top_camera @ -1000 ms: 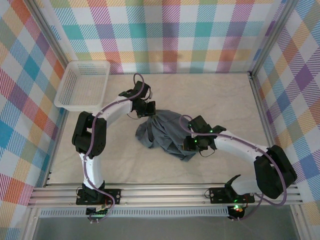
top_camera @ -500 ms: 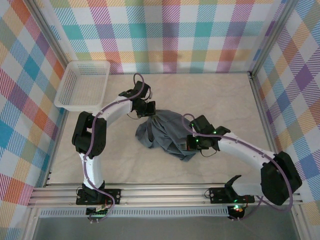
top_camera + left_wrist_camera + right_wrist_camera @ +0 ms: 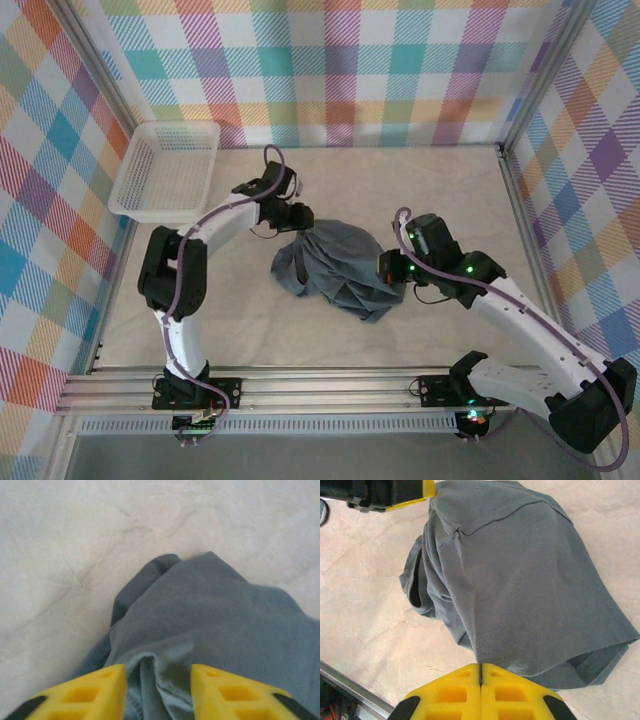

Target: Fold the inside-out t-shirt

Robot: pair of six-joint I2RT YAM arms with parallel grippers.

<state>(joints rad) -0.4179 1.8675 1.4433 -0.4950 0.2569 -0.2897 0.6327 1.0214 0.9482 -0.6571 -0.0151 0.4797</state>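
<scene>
Left gripper [image 3: 159,676] stood released, fingers straddling a ridge of the shirt [image 3: 210,615] at its far edge, having just opened to let go of the cloth there. Right gripper [image 3: 481,669] was clenched tight at the shirt's right edge; whether it pinched cloth, I couldn't tell. The shirt lay bunched mid-way across the table [image 3: 450,190], not yet folded. Pale marbled top, basket [image 3: 135,200] far left, plaid walls [image 3: 400,70] around.

White links [image 3: 225,215], black joints [image 3: 175,275], purple cables [image 3: 171,335]

Pastel plaid walls [image 3: 400,70] enclose a pale, marble-veined surface [image 3: 450,190], evenly lit, with a metal rail [image 3: 320,385] along its near edge.
</scene>
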